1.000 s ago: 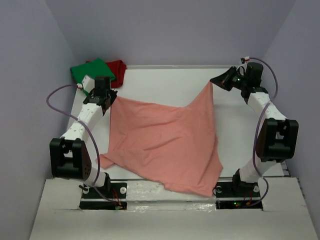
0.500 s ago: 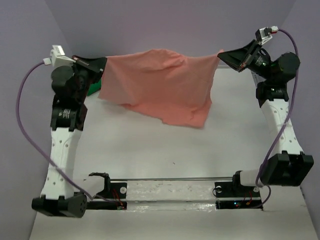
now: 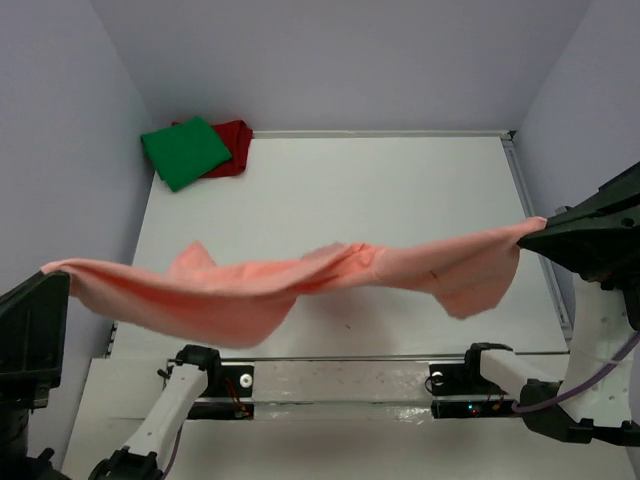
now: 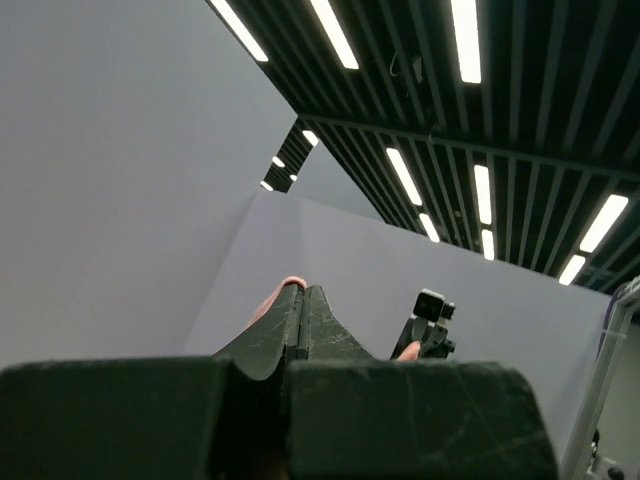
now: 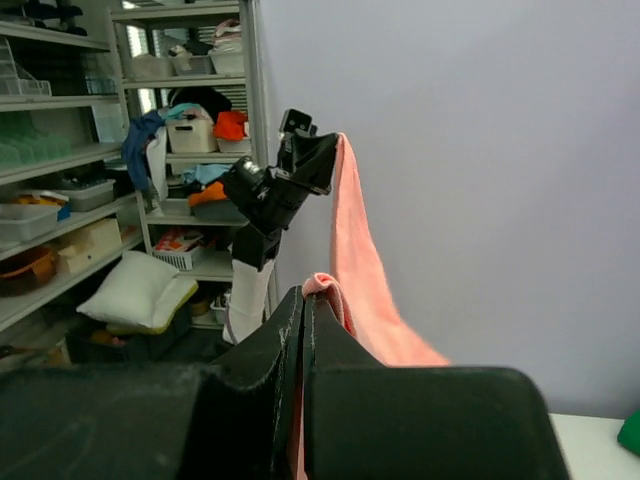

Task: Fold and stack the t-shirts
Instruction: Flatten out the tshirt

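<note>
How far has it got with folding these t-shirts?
Seemingly done: the bright green folded t-shirt lies partly over the dark red t-shirt in the white table's far left corner. In hand: the salmon-pink cotton t-shirt hangs stretched in mid-air between the shut left gripper and right gripper. Left: laying it flat, folding it, stacking it.

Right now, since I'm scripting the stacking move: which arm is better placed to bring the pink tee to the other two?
Left, probably. Left gripper and right gripper both clamp the salmon-pink t-shirt in midair, but the green t-shirt and dark red t-shirt lie at the table's far-left corner, the left arm's side.
</note>
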Motion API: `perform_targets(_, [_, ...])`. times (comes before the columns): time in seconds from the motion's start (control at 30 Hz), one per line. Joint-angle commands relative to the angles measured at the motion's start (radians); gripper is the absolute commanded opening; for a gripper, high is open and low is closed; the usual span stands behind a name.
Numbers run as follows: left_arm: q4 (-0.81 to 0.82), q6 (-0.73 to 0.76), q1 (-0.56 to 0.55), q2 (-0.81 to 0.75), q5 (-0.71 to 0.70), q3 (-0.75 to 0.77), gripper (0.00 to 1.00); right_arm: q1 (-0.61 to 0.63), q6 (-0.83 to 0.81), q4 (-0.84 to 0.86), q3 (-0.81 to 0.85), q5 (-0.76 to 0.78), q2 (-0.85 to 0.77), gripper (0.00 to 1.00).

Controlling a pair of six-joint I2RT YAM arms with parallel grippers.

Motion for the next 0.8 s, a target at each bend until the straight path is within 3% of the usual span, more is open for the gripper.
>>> perform_targets(0.0, [-0.076, 0.034, -0.13, 0.021, -0.228, -0.091, 0.0, 0.005, 0.51, 0.045, 0.054, -0.001, 0.092, 0.0])
perform_targets(0.2, [-0.11, 0.074, -0.238, -0.036, -0.485, -0.206, 0.0, 0.005, 0.467, 0.075, -0.058, 0.027, 0.116, 0.0])
perform_targets(0.33, [-0.168, 0.045, -0.293, -0.069, -0.658, -0.373, 0.0, 0.005, 0.358, 0.03, -0.23, -0.063, 0.095, 0.0])
perform_targets(0.47, [-0.291, -0.053, -0.31, -0.057, -0.782, -0.522, 0.0, 0.005, 0.093, -0.29, -0.541, -0.145, -0.003, 0.0])
perform_targets(0.5, [-0.312, -0.072, -0.31, -0.053, -0.795, -0.556, 0.0, 0.005, 0.035, -0.363, -0.662, -0.142, -0.022, 0.0])
perform_targets(0.67, [-0.426, -0.269, -0.31, -0.036, -0.87, -0.79, 0.0, 0.005, -0.315, -0.821, -0.963, -0.073, -0.14, 0.0])
perform_targets(0.77, [-0.343, -0.308, -0.31, -0.025, -0.842, -0.978, 0.0, 0.005, -0.45, -0.889, -1.106, -0.035, -0.108, 0.0])
